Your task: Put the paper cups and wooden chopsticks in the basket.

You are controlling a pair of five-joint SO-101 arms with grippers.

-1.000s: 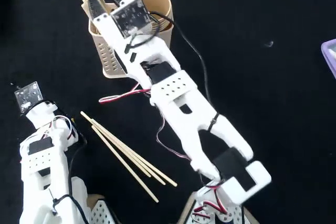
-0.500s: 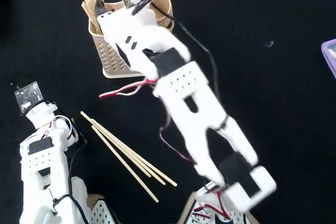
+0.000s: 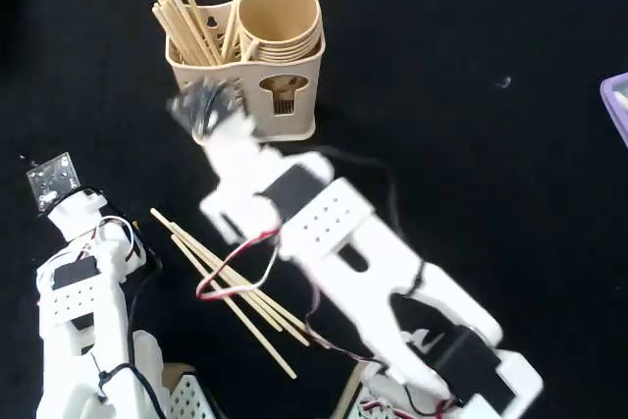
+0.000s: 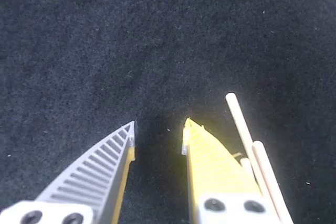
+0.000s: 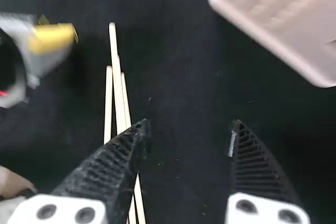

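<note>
The beige basket (image 3: 285,95) stands at the table's far side, holding stacked paper cups (image 3: 280,17) and several wooden chopsticks (image 3: 191,22). Several loose chopsticks (image 3: 186,240) lie on the black table nearer the front. My right gripper (image 5: 187,125) is open and empty, hovering over the loose chopsticks (image 5: 116,87), with the basket's corner (image 5: 283,19) beyond it. My left gripper (image 4: 159,124) is open close above the table, and the chopstick ends (image 4: 247,135) lie just beside its yellow finger (image 4: 210,166). That yellow finger (image 5: 52,38) also appears in the right wrist view.
A purple container (image 3: 616,105) sits at the right table edge. The right arm's white links (image 3: 373,262) and red wires (image 3: 235,272) cross over the loose chopsticks. The left arm (image 3: 83,282) stands at the front left. Bare black table lies to the right.
The right arm has drawn back from above the basket toward the front and lowered over the loose chopsticks, its gripper now empty. The left arm has stayed still.
</note>
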